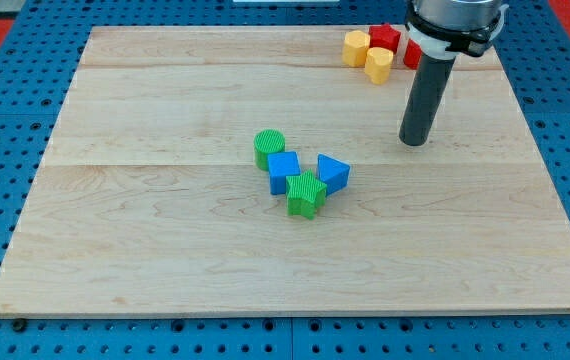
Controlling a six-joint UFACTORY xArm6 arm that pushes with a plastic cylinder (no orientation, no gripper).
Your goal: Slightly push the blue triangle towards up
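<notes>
tip (pixel 416 141) holds nothing, touches no block | blue triangle (pixel 333 173) mid-board, at tip's 8 o'clock, well apart | green star (pixel 306 194) touching triangle's 8 o'clock | blue cube (pixel 284 171), green cylinder (pixel 269 147) at triangle's 9–10 o'clock

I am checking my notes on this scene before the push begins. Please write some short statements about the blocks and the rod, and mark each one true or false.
1. My tip touches the blue triangle block. False: it stands apart, toward the view's upper right.
2. The green star-shaped block lies beside the blue triangle block, on the view's left. True.
3. The green cylinder block sits at the view's bottom edge of the wooden board. False: it sits near the middle.
4. The yellow blocks lie near the view's top. True.
</notes>
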